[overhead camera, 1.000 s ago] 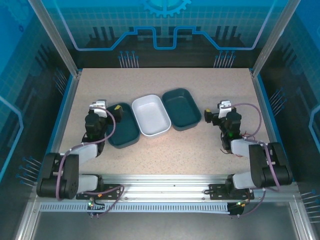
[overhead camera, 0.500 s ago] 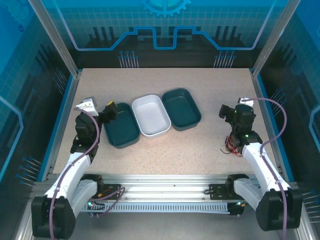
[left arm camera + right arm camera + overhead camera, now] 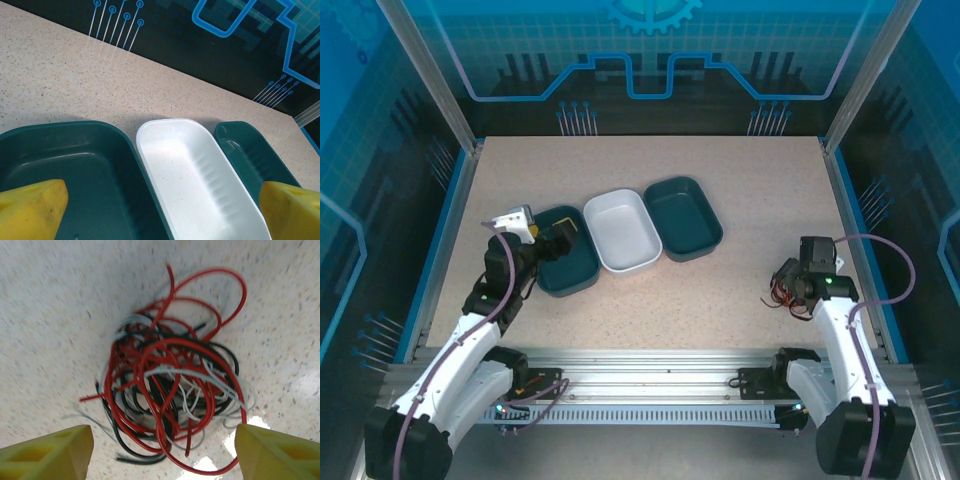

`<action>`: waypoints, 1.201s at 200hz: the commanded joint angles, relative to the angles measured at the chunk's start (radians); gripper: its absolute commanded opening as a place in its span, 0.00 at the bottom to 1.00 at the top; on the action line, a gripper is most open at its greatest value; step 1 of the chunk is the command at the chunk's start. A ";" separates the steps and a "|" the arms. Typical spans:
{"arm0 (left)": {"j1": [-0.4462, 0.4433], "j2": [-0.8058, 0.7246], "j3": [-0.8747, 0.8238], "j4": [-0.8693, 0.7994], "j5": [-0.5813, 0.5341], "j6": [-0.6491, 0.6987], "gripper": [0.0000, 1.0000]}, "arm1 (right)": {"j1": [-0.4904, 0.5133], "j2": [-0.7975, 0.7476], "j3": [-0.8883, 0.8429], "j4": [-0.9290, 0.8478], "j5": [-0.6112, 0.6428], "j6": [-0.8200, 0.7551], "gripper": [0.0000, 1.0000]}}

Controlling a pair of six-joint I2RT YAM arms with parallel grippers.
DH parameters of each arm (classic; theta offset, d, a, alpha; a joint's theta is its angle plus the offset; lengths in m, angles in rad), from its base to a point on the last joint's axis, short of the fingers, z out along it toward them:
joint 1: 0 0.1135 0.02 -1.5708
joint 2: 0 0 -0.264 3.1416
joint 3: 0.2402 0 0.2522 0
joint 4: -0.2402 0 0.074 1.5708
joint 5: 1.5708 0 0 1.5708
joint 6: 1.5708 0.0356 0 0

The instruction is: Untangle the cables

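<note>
The tangle of red, black and grey cables (image 3: 170,380) lies on the speckled worktop (image 3: 650,170) at the near right, close to the blue side rail (image 3: 855,225) and well apart from the trays. The right pincer (image 3: 162,450) hangs over it, released, with a yellow fingertip on either side of the heap. The left pincer (image 3: 160,207), also released, hovers above the left teal tray (image 3: 75,165), which sits beside the white tray (image 3: 190,170) and the right teal tray (image 3: 250,155). Beyond the trays, the far worktop is open room.
</note>
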 commanded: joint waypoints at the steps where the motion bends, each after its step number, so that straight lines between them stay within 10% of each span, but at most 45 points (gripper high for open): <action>1: -0.007 0.002 0.029 -0.015 0.010 -0.021 0.99 | -0.018 0.062 0.005 0.005 -0.062 0.010 0.71; 133: -0.030 0.097 0.089 -0.038 0.094 -0.008 0.99 | -0.005 0.345 0.087 0.187 -0.230 -0.118 0.07; 240: -0.247 0.195 0.143 0.081 0.041 0.077 0.99 | 0.251 0.207 0.208 0.060 -0.298 -0.045 0.00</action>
